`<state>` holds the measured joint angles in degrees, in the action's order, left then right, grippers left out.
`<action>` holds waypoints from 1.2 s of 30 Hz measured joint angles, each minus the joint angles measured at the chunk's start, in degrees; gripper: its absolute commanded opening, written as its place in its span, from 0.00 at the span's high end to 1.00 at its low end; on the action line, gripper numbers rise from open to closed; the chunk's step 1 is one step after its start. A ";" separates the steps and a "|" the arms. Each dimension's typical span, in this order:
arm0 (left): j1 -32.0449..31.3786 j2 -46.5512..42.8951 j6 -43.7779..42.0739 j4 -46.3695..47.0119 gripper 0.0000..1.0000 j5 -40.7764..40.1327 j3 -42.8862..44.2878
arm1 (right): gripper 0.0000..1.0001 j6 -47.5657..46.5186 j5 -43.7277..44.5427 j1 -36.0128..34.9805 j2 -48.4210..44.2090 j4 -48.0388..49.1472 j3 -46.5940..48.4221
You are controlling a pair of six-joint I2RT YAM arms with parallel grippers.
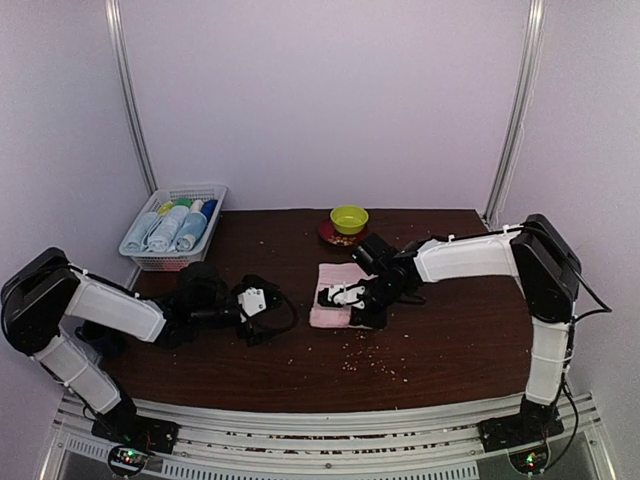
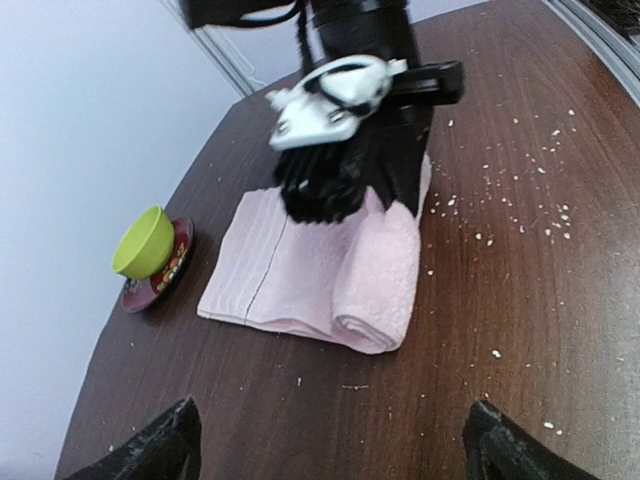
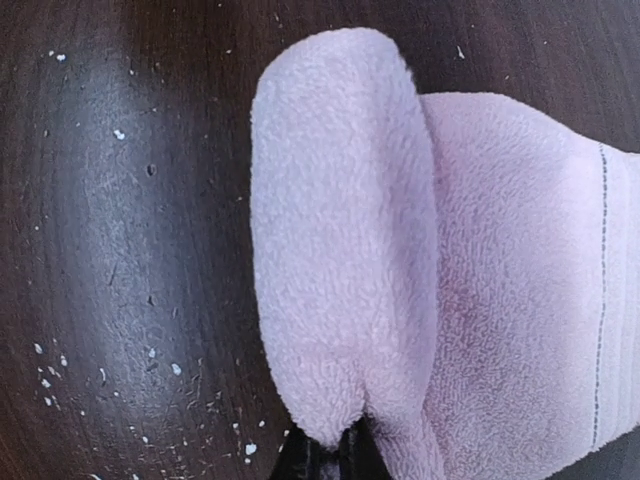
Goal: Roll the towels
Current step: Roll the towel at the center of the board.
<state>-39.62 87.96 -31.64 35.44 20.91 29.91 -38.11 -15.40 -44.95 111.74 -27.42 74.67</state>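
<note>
Lying on the dark brown wooden table (image 1: 460,330), the pale pink terry towel (image 2: 290,270) is rolled up at its near end, the rest flat; the right gripper (image 1: 352,300) presses into that roll, its fingers (image 3: 320,462) pinched nearly together on the cloth; the left gripper (image 1: 255,300) hovers just beside the towel, fingers spread wide, holding nothing.

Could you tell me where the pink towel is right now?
In the top view the pink towel lies mid-table, just on the arms' side of the green bowl, with the right gripper on it.
</note>
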 measured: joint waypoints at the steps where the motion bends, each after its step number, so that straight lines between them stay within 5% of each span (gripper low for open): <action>1: -0.55 -0.33 -1.22 1.36 0.10 0.24 -1.16 | 1.00 0.15 -1.11 0.46 1.18 -1.64 1.81; 16: -7.37 13.38 -16.20 6.54 0.21 -4.44 6.64 | 1.00 1.31 -12.85 5.81 12.50 -20.09 20.24; 36: -8.04 24.04 -23.28 -0.83 0.37 -12.31 17.57 | 1.00 -1.38 -20.55 9.09 16.70 -26.99 25.68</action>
<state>-47.66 112.01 -54.92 34.61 8.60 47.48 -39.48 -35.94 -35.86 128.44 -54.41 100.36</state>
